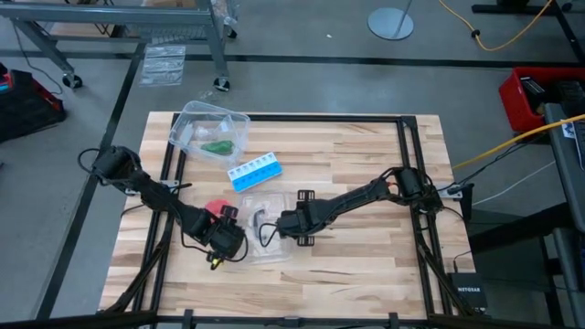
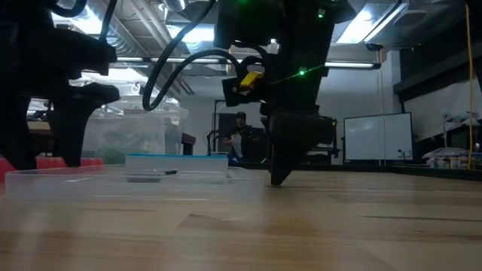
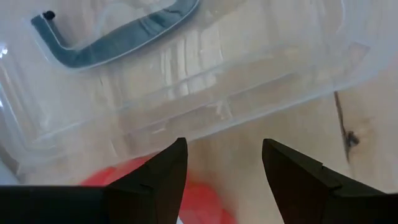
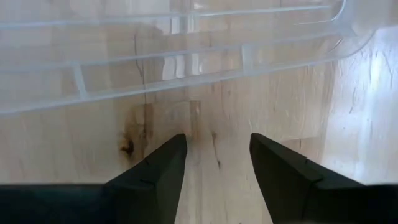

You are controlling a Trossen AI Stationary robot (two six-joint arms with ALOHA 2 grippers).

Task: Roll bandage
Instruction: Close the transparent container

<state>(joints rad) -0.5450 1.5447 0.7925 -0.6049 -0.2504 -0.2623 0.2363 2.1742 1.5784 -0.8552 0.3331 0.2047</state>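
Note:
The dark green bandage (image 1: 218, 146) lies as a small bundle inside a clear plastic box (image 1: 187, 122) at the table's far left. My left gripper (image 1: 228, 240) is open, near the table's middle, its fingers (image 3: 163, 168) above the red round disc (image 3: 202, 196) and beside the edge of a flat clear lid (image 1: 267, 245). My right gripper (image 1: 289, 222) is open on the lid's other side, its fingers (image 4: 163, 163) over bare wood with the lid's rim (image 4: 186, 74) just ahead. Neither gripper is near the bandage.
A blue-and-white pill box (image 1: 254, 172) lies between the clear box and the lid. The red disc (image 1: 216, 209) lies left of the lid. A grey curved strip (image 3: 118, 43) shows on the lid. Bare wood lies to the right (image 1: 384, 247).

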